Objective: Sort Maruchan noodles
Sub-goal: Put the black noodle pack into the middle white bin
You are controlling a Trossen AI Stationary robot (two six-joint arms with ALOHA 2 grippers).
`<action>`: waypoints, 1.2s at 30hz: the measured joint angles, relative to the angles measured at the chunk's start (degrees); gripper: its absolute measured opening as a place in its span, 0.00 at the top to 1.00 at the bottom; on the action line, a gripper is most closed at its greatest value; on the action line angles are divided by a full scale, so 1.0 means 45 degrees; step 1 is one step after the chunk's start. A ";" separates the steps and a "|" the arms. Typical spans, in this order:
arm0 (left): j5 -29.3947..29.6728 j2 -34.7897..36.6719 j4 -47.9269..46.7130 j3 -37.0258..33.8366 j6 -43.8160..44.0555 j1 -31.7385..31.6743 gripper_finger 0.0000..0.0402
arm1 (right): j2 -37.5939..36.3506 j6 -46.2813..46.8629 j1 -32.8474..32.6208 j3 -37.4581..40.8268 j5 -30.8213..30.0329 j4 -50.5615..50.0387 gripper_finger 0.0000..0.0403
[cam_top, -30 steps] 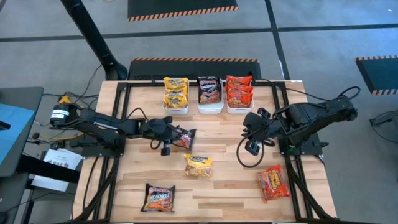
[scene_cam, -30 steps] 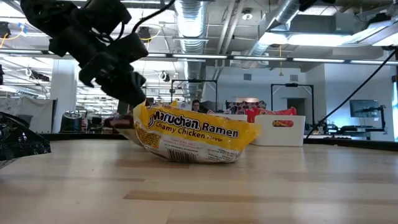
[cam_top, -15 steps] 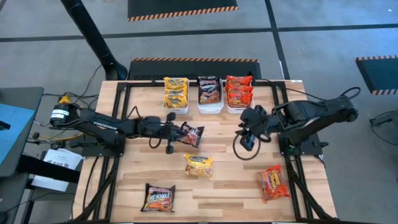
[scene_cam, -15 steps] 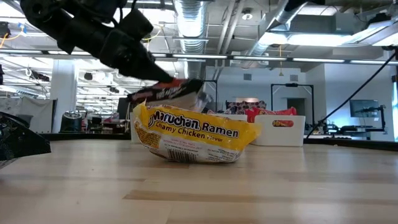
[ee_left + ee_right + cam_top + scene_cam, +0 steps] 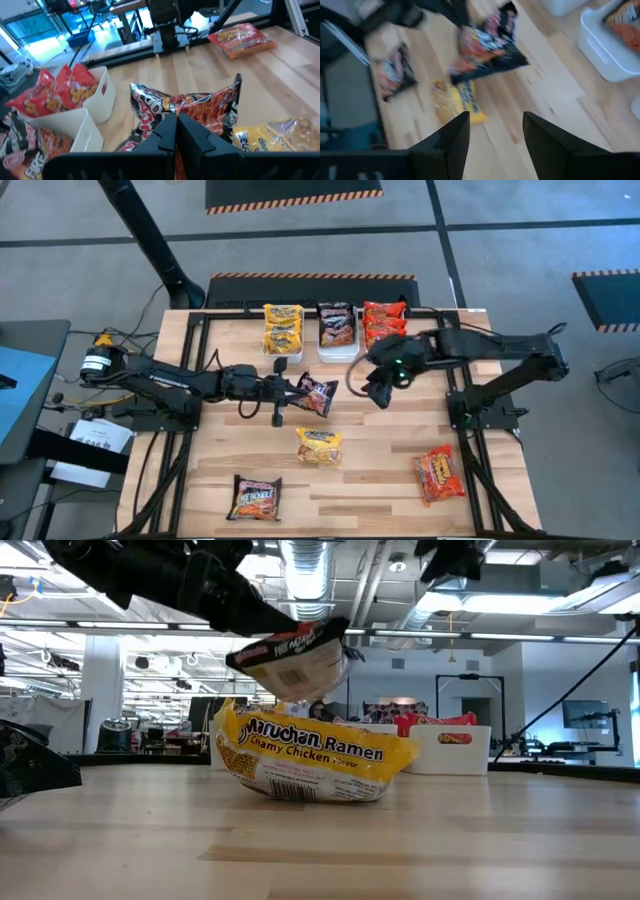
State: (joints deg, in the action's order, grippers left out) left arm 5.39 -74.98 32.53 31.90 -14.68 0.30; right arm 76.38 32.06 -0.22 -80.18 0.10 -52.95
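Observation:
A dark brown-black Maruchan packet [image 5: 319, 394] hangs above the table's middle, with my left gripper [image 5: 296, 388] shut on it. In the low view this packet [image 5: 297, 653] floats above a yellow packet [image 5: 315, 755] lying flat on the wood. My right gripper [image 5: 379, 387] hovers open to the held packet's right, in front of the bins, with nothing between its fingers [image 5: 451, 140]. On the table lie another dark packet [image 5: 256, 498] at the near left and a red packet [image 5: 440, 474] at the near right. My left gripper pinches the dark packet's left edge [image 5: 172, 111] between its two fingers. The fingers come about level from the table's left. The packet sticks out beyond the fingertips toward the right, crumpled at the pinch and lifted clear of the table and of the yellow packet.
Three white bins stand in a row at the far edge: one with yellow packets [image 5: 283, 330], one with dark packets [image 5: 337, 327], one with red packets [image 5: 384, 325]. Black frame rails [image 5: 196, 370] run along both table sides. Bare wood lies between the loose packets.
My left gripper has risen and gone toward the table's right, tipping up nearer to level; the dark packet has been lifted clear of the table, above the yellow packet. My right gripper has swung toward the table's left, ending close to the held packet.

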 joint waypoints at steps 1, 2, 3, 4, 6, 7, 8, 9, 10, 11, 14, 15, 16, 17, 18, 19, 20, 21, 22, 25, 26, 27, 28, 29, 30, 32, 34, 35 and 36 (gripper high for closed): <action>0.0000 0.0000 0.0005 0.0040 -0.0045 0.0019 1.00 | 0.0214 -0.0275 0.0209 0.0004 0.0262 0.0089 0.49; -0.0004 0.0000 0.0010 0.0056 -0.0091 0.0020 1.00 | 0.0411 -0.0551 0.0409 0.0000 0.0571 0.0364 0.49; 0.0000 0.0000 -0.0001 0.0057 -0.0125 0.0029 1.00 | 0.0594 -0.0830 0.0648 -0.0004 0.0882 0.0599 0.49; 0.0002 0.0000 -0.0021 0.0059 -0.0125 0.0028 1.00 | 0.0761 -0.1113 0.0905 -0.0006 0.1238 0.0717 0.49; 0.0107 0.0000 -0.0064 0.0067 -0.0130 0.0028 1.00 | 0.1180 -0.1552 0.1404 -0.0006 0.2204 0.1262 0.49; 0.0112 0.0000 -0.0097 0.0067 -0.0130 0.0028 1.00 | 0.1361 -0.1777 0.1695 -0.0006 0.2735 0.1537 0.49; 0.0169 0.0000 -0.0160 0.0072 -0.0134 0.0028 1.00 | 0.1553 -0.1984 0.1969 -0.0006 0.3256 0.1690 0.49; 0.0262 0.0000 -0.0257 0.0072 -0.0137 0.0028 1.00 | 0.1749 -0.2156 0.2233 -0.0006 0.3789 0.1952 0.49; 0.0341 0.0000 -0.0367 0.0072 -0.0140 0.0028 1.00 | 0.1943 -0.2275 0.2502 -0.0010 0.4339 0.2226 0.49; 0.0398 0.0000 -0.0456 0.0072 -0.0140 0.0028 1.00 | 0.2112 -0.2432 0.2786 -0.0011 0.4844 0.2312 0.49; 0.0622 0.0000 -0.0619 0.0072 -0.0145 0.0028 1.00 | 0.2711 -0.2575 0.3511 -0.0023 0.6037 0.2704 0.49; 0.0644 0.0000 -0.0671 0.0072 -0.0145 0.0028 1.00 | 0.2931 -0.2586 0.3762 -0.0024 0.6344 0.2771 0.49; 0.0646 0.0000 -0.0721 0.0072 -0.0145 0.0028 1.00 | 0.3130 -0.2581 0.4001 -0.0010 0.6701 0.2726 0.49; 0.0661 0.0000 -0.0742 0.0072 -0.0145 0.0028 1.00 | 0.3367 -0.2575 0.4227 -0.0006 0.7124 0.2793 0.49; 0.0661 0.0000 -0.0733 0.0072 -0.0145 0.0028 1.00 | 0.3603 -0.2580 0.4443 -0.0017 0.7558 0.2957 0.49; 0.0665 0.0000 -0.0715 0.0072 -0.0142 0.0028 1.00 | 0.3845 -0.2583 0.4645 -0.0021 0.7948 0.2993 0.49; 0.0665 0.0000 -0.0709 0.0072 -0.0145 0.0028 1.00 | 0.4066 -0.2580 0.4831 -0.0009 0.8233 0.2950 0.49; 0.0665 0.0000 -0.0715 0.0072 -0.0143 0.0028 1.00 | 0.4279 -0.2575 0.4993 -0.0006 0.8450 0.3011 0.49; 0.0665 0.0000 -0.0718 0.0072 -0.0140 0.0028 1.00 | 0.4479 -0.2582 0.5125 -0.0008 0.8641 0.3164 0.49; 0.0665 0.0000 -0.0714 0.0072 -0.0140 0.0028 1.00 | 0.4981 -0.2580 0.5448 -0.0011 0.9412 0.3524 0.49; 0.0665 0.0000 -0.0714 0.0072 -0.0140 0.0028 1.00 | 0.5093 -0.2587 0.5542 -0.0011 0.9665 0.3669 0.49; 0.0665 0.0000 -0.0711 0.0072 -0.0140 0.0028 1.00 | 0.5183 -0.2585 0.5618 -0.0011 0.9790 0.3769 0.49; 0.0668 0.0000 -0.0704 0.0072 -0.0140 0.0028 1.00 | 0.5251 -0.2590 0.5693 -0.0011 0.9821 0.3790 0.49; 0.0667 0.0000 -0.0704 0.0072 -0.0140 0.0028 1.00 | 0.5332 -0.2593 0.5776 -0.0011 0.9809 0.3786 0.49; 0.0665 0.0000 -0.0704 0.0072 -0.0140 0.0028 1.00 | 0.5401 -0.2590 0.5854 -0.0011 0.9785 0.3838 0.49; 0.0666 0.0000 -0.0704 0.0072 -0.0140 0.0028 1.00 | 0.5563 -0.2580 0.6032 -0.0011 0.9751 0.3886 0.49; 0.0682 0.0000 -0.0700 0.0072 -0.0140 0.0023 1.00 | 0.5749 -0.2575 0.6118 -0.0021 0.9742 0.4006 0.49; 0.0751 0.0000 -0.0691 0.0072 -0.0140 0.0023 1.00 | 0.5830 -0.2565 0.6137 -0.0016 0.9694 0.3930 0.49; 0.0843 0.0000 -0.0690 0.0072 -0.0138 0.0023 1.00 | 0.5918 -0.2508 0.6156 -0.0016 0.9685 0.3925 0.49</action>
State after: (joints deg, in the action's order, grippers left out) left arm 9.18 -74.98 29.43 32.23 -15.30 0.40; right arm 103.01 20.77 27.49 -80.25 43.68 -35.29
